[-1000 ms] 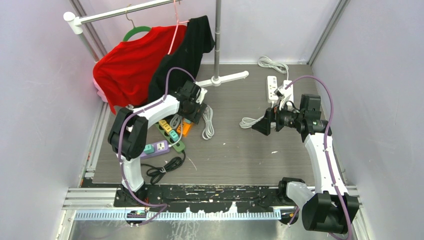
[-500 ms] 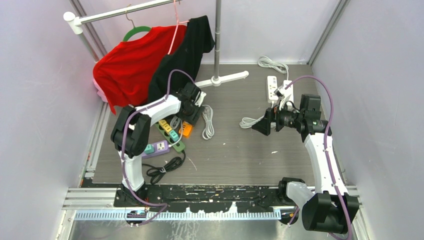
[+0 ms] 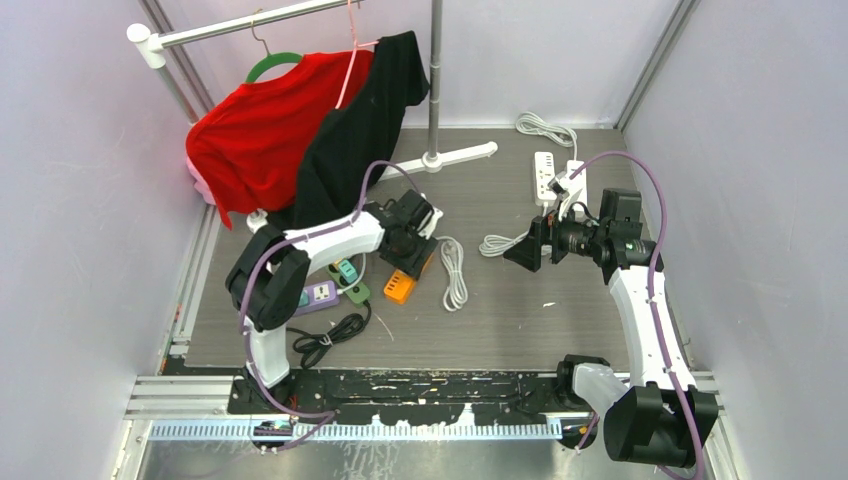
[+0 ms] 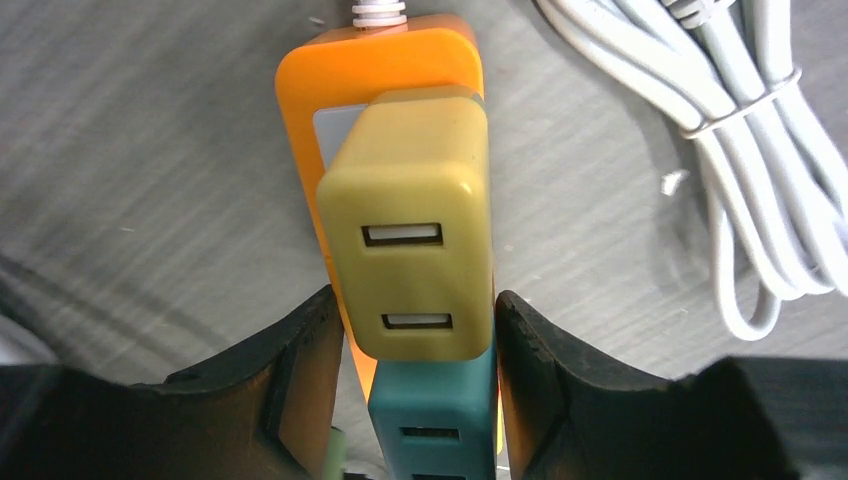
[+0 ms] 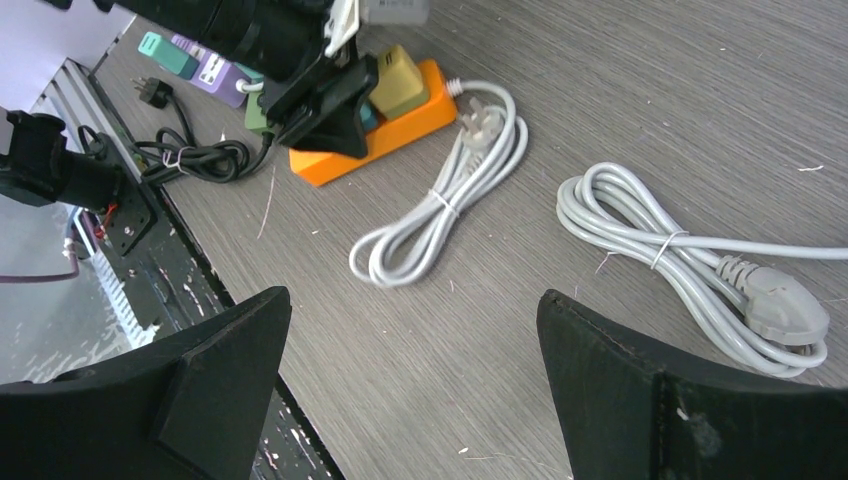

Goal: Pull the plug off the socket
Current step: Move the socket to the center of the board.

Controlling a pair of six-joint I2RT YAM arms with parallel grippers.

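Top external view shows the orange power strip (image 3: 400, 289) dragged rightward and nearer along with the left gripper (image 3: 409, 251), whose fingers clamp the teal plug (image 4: 405, 225), so the plug seems still seated, the strip sliding rather than releasing it.

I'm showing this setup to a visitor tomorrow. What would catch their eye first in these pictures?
Probably the bright red shirt hanging on the rack at the far left. Next comes the orange power strip near the middle of the table, where the left gripper clamps a teal plug seated in it. The right gripper hangs open above white coiled cables.
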